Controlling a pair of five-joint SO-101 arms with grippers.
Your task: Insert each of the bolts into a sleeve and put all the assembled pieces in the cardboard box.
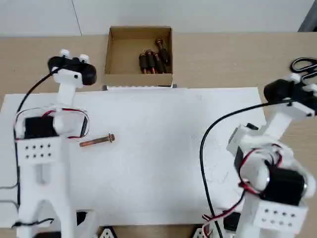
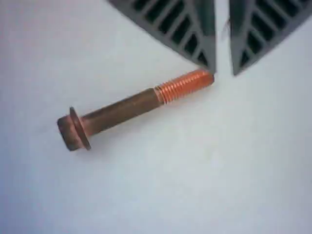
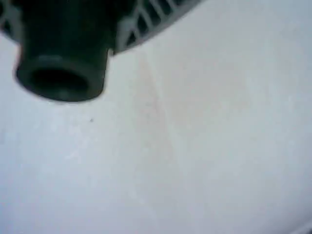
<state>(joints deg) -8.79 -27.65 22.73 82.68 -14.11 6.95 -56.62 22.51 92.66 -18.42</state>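
Copper-coloured flanged bolt point(image 1: 97, 140) lies flat on the white sheet point(image 1: 163, 163), left of centre in the high view. Long axis runs roughly left–right. The flanged head points toward frame centre and the threaded end toward the left arm.

Left gripper point(image 2: 223, 68): dark ribbed jaws parted by a narrow gap, nothing between them. One fingertip sits just at the bolt's threaded tip, so the shank lies away from the jaws rather than between them.

Right gripper point(image 3: 97, 24): appears clamped on a black tubular sleeve point(image 3: 61, 68), bore open toward the sheet. That arm stands at the right of the high view, well apart from the bolt.

Judgement: the left arm is much the nearer. A pickup needs wider jaws, set across the shank.

Brown cardboard box point(image 1: 115, 54), upper centre of the high view: a cluster of assembled pieces point(image 1: 153, 59) lies in its right half. Exact count unclear.
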